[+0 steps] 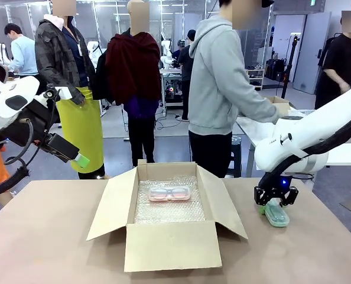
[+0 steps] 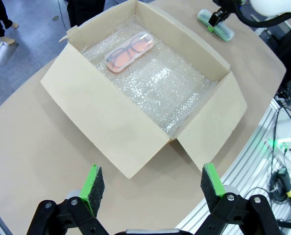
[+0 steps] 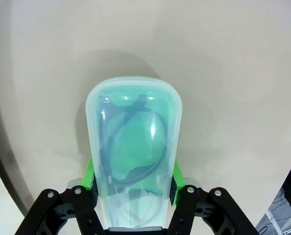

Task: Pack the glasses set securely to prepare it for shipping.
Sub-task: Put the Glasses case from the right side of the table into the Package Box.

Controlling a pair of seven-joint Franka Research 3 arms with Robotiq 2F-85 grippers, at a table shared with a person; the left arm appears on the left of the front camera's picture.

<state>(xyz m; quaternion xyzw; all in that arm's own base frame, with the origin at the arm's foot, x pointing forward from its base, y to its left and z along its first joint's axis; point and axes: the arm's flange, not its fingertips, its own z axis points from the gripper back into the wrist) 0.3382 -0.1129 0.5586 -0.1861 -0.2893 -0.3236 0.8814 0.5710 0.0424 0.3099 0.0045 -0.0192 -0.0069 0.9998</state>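
Box (image 1: 163, 245) sits open at table (image 1: 45, 236) centre, all four flaps folded out and the floor lined with bubble wrap (image 1: 163, 212). Lining is probably there to cushion whatever goes in.

Pink case (image 1: 169, 193) is already inside, flat on the wrap toward the box's 12 o'clock end, long side across. Dark-rimmed glasses show through the lid. The 6 o'clock half of the floor is bare wrap, likely room for the second case.

Green case (image 1: 277, 214) is outside the box, at about 3 o'clock from it, on the table. Right gripper (image 1: 275, 204) comes straight down on it. Right wrist view shows the pads (image 3: 90, 178) pressed against both long sides near one end, the case's far end pointing to 12 o'clock. Jaws are clamped narrow on the case across its short width, probably because that is the span they can close around. Dark glasses show inside. It has not cleared the table yet.

Left gripper (image 1: 81, 160) hangs high at 10 o'clock, jaws wide, nothing between them, well away from the box. It looks parked out of the way.

Judged step: grasping the green case for the carry into the box. Wrapping and flap closing not yet done.
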